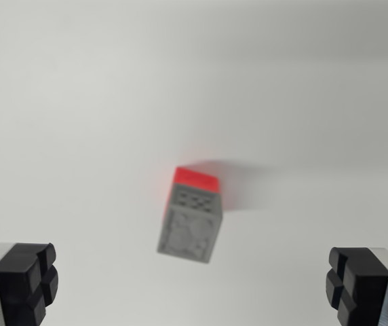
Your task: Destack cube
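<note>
Black rubber pads spread wide: the tool (194,285) hangs released above the stack.

Its jaws stand far apart and empty, probably to straddle what lies ahead. Between and beyond them the grey cube (189,227) sits on the red cube (197,179), the pair alone on the pale surface (79,102); the picture is blurred.
</note>
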Controlling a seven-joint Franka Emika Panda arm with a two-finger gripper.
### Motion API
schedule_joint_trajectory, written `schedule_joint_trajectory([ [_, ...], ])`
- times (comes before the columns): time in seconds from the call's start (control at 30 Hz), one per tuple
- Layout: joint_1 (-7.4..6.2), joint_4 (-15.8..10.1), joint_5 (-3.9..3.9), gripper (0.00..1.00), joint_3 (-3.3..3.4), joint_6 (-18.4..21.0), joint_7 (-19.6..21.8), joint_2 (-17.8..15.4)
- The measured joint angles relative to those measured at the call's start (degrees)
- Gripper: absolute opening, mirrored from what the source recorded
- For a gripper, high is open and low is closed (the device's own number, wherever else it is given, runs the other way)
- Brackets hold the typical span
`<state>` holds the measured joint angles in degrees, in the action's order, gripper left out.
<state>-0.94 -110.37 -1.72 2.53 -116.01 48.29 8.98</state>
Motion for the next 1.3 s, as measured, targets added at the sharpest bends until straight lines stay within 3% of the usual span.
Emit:
schedule_joint_trajectory([
  [0.47, 0.0, -0.13, 0.0, 1.0, 0.0, 0.0, 0.04, -0.01],
  [0.7, -0.07, -1.86, 0.0, 1.0, 0.0, -1.16, 0.76, -0.65],
  [1.3, -0.78, -13.0, 0.23, 1.0, -0.04, -8.55, 5.97, -5.48],
])
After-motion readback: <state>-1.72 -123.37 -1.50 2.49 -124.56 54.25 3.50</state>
